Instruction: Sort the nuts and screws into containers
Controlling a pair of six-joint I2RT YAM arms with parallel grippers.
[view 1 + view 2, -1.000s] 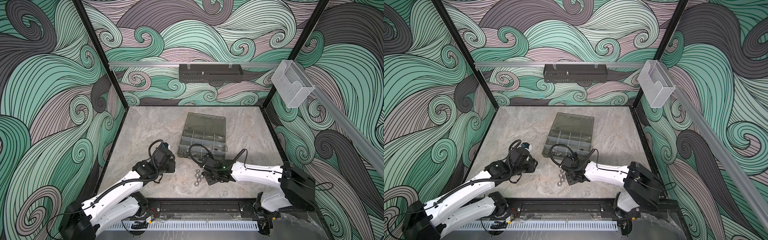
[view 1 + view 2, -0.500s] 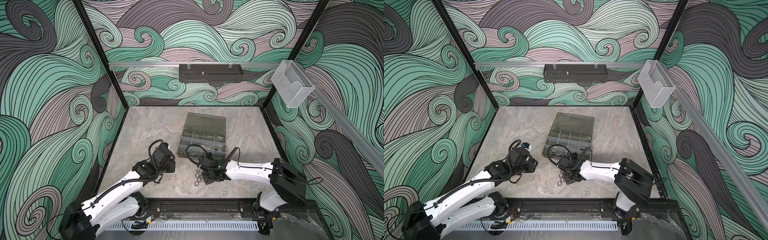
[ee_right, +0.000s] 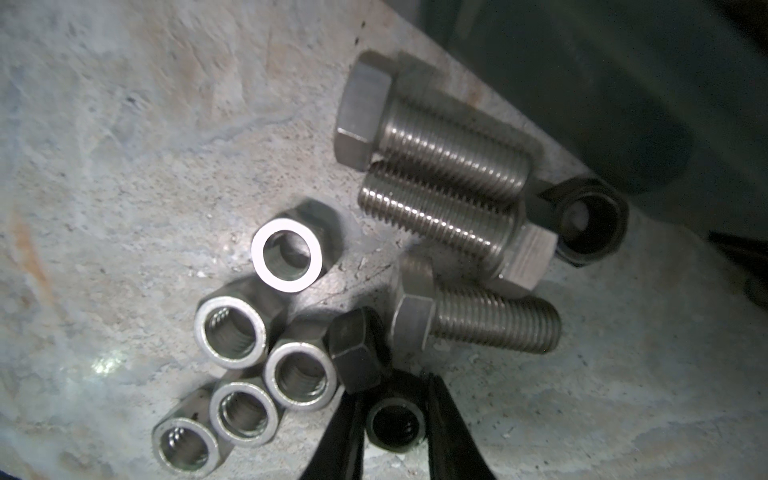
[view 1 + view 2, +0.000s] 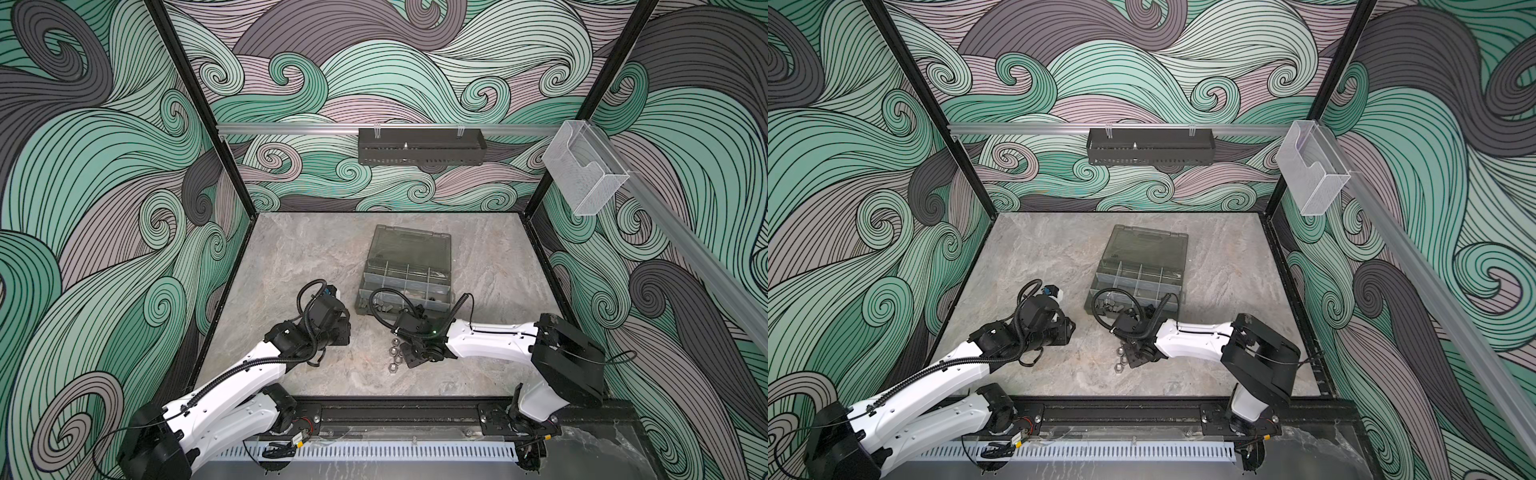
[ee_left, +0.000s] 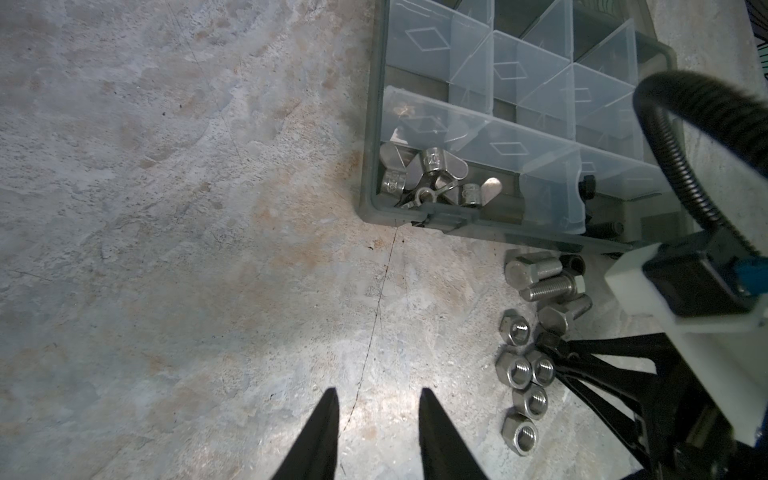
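White right arm [image 4: 486,338] reaches low over the bench [image 3: 124,124], right gripper [image 3: 395,384] pinching a black nut [image 3: 395,424] beside silver nuts [image 3: 230,332] and screws [image 3: 449,162]; bent left arm [image 4: 249,374] hovers nearby, left gripper [image 5: 376,411] parted.

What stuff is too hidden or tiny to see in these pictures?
- Right wrist view: the bottom edge cuts off the right gripper; whether its fingers squeeze the black nut is unclear.
- Both top views: the right arm hides that gripper and whatever lies beneath; only a few nuts show.
- Left wrist view: a small black piece in the organizer case is half behind a cloudy divider; a cable hides what lies beyond.
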